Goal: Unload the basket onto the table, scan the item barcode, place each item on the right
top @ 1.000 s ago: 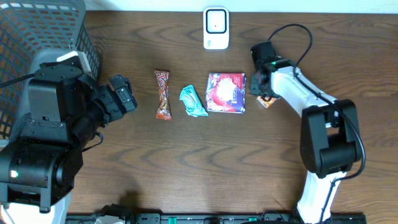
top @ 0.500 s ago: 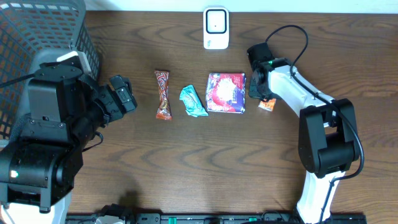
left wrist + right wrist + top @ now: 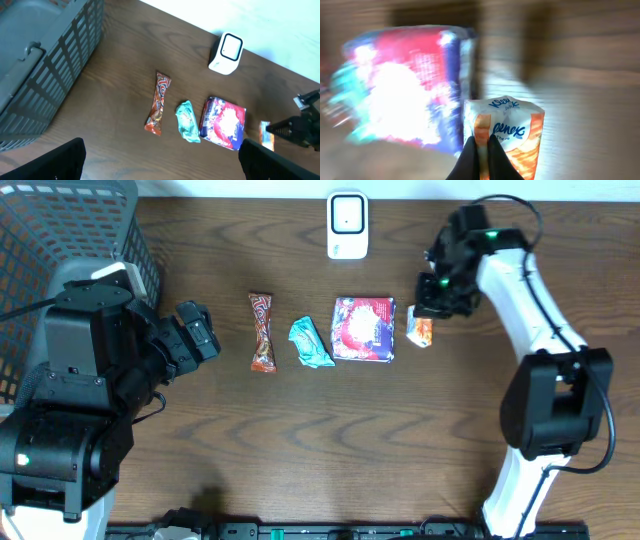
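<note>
The tissue pack (image 3: 421, 331), small and soft in white and orange film with blue lettering, hangs pinched by one edge in the right tool. It is just beside the right side of the square packet, toward the far edge of the dark wooden bench (image 3: 300, 440). Whether it clears the wood I cannot tell.

At the far left corner stands a grey plastic basket (image 3: 60, 230) with slatted mesh walls. The left arm sits folded high beside it, its tool (image 3: 203, 335) aimed at the row of goods, fingers spread wide and holding nothing.

Then come a long candy bar (image 3: 262, 332) in glossy red-brown wrap, a crumpled teal wrapper (image 3: 311, 342) and a flat, shiny red-and-blue square packet (image 3: 364, 329). A white, rounded scanner (image 3: 347, 225) sits at the far edge.

The right arm rises from the near edge, arches toward the far edge and bends back leftward. Its tool (image 3: 481, 152) is pressed together on the pack's edge.
</note>
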You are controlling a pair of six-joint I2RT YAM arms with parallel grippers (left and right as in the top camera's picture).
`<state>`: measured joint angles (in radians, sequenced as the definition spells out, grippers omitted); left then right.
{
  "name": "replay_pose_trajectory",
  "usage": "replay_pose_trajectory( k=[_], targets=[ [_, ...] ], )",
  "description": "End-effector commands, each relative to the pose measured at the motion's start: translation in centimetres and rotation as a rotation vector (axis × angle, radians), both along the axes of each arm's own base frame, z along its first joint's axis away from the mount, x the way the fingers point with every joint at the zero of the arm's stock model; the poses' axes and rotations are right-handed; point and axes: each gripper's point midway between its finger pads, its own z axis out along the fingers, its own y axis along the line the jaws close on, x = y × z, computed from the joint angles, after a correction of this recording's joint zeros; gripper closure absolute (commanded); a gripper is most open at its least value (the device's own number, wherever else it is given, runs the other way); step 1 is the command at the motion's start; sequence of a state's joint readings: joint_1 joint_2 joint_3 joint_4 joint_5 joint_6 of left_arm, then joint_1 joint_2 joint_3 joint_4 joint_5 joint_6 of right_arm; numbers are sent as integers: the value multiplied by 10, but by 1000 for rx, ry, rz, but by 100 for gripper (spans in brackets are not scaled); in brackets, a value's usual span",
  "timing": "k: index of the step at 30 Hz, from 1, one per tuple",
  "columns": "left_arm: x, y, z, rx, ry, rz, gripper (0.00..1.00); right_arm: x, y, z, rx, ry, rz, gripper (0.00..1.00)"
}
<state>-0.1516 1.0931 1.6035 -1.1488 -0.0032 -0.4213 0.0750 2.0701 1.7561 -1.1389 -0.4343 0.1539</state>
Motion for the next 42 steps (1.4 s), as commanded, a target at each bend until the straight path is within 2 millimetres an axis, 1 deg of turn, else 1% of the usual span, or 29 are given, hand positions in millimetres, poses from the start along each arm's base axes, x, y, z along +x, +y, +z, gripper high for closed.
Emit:
replay_pose_trajectory(
  k=[1, 4, 5, 7, 11, 14, 15, 17, 19, 21, 23, 24, 26, 29, 31, 32, 34, 35, 36, 37, 38, 39, 41, 42],
  targets=[
    [1, 1, -1, 11, 4, 0, 2, -8, 23, 25, 396, -53, 104, 99],
    [1, 1, -1, 11, 4, 0, 2, -8, 16, 19, 528, -76, 72, 99],
    [1, 1, -1, 11, 4, 0, 2, -9, 11, 14, 551, -84, 58, 99],
    [1, 1, -1, 11, 4, 0, 2, -11, -1, -3, 557, -87, 22, 99],
    [1, 1, -1, 11, 4, 0, 2, -20, -29, -34, 518, -76, -53, 99],
    [1, 1, -1, 11, 4, 0, 2, -27, -66, -63, 371, 0, -180, 96],
    [1, 1, -1, 11, 4, 0, 2, -30, -79, -71, 306, 28, -217, 93],
    [1, 1, -1, 11, 4, 0, 2, -37, -104, -83, 193, 68, -269, 78],
    [1, 1, -1, 11, 4, 0, 2, -43, -120, -88, 125, 95, -293, 61],
    [1, 1, -1, 11, 4, 0, 2, -48, -134, -87, 69, 126, -312, 48],
    [1, 1, -1, 11, 4, 0, 2, -49, -145, -79, 29, 146, -324, 46],
    [1, 1, -1, 11, 4, 0, 2, -48, -149, -72, 14, 154, -326, 46],
    [1, 1, -1, 11, 4, 0, 2, -44, -150, -56, 6, 152, -307, 46],
    [1, 1, -1, 11, 4, 0, 2, -38, -143, -33, 7, 142, -256, 46],
    [1, 1, -1, 11, 4, 0, 2, -37, -132, -23, 5, 148, -221, 35],
    [1, 1, -1, 11, 4, 0, 2, -37, -127, -22, 0, 151, -206, 31],
    [1, 1, -1, 11, 4, 0, 2, -40, -120, -26, -38, 156, -164, 29],
    [1, 1, -1, 11, 4, 0, 2, -41, -120, -30, -72, 159, -150, 32],
    [1, 1, -1, 11, 4, 0, 2, -42, -120, -36, -98, 163, -144, 42],
    [1, 1, -1, 11, 4, 0, 2, -44, -119, -41, -108, 171, -152, 47],
    [1, 1, -1, 11, 4, 0, 2, -44, -118, -46, -107, 174, -164, 47],
    [1, 1, -1, 11, 4, 0, 2, -44, -117, -54, -101, 176, -187, 45],
    [1, 1, -1, 11, 4, 0, 2, -45, -112, -66, -69, 167, -201, 35],
    [1, 1, -1, 11, 4, 0, 2, -45, -107, -73, -42, 158, -199, 35]
  ],
)
